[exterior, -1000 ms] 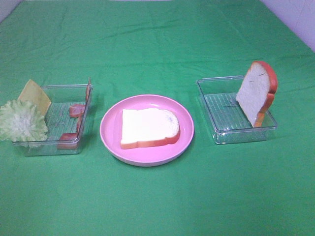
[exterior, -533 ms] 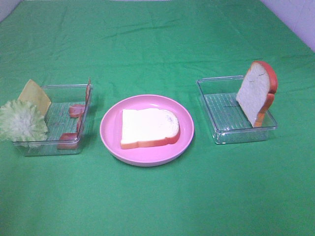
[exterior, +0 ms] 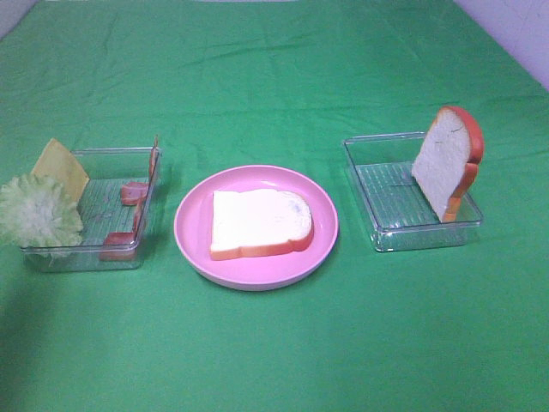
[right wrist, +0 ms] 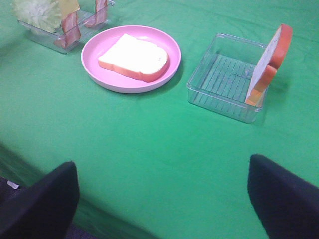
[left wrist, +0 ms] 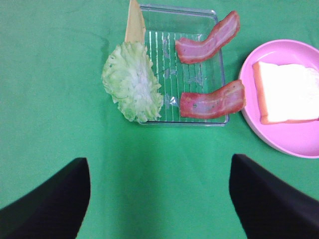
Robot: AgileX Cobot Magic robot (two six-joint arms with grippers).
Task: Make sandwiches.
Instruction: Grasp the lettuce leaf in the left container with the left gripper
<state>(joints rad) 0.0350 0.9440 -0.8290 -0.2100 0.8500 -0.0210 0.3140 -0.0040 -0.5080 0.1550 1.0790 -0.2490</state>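
Note:
One white bread slice [exterior: 260,223] with an orange-brown crust lies flat on the pink plate [exterior: 193,240] in the middle. A second slice [exterior: 444,161] stands on edge against the far right wall of the right clear tray [exterior: 386,193]. The left clear tray [exterior: 111,202] holds pale green lettuce [exterior: 36,211], a yellow cheese square [exterior: 62,165] and two bacon strips [left wrist: 209,40] [left wrist: 212,99]. My left gripper [left wrist: 159,199] hovers open on the near side of the lettuce [left wrist: 132,82], holding nothing. My right gripper [right wrist: 159,204] is open over the near table edge, well short of the right tray [right wrist: 224,82].
A green cloth [exterior: 274,77] covers the whole table. In the right wrist view the plate [right wrist: 99,74] and the left tray [right wrist: 45,32] lie beyond the gripper, and the table's near edge [right wrist: 30,159] drops off close by. Neither arm shows in the exterior view.

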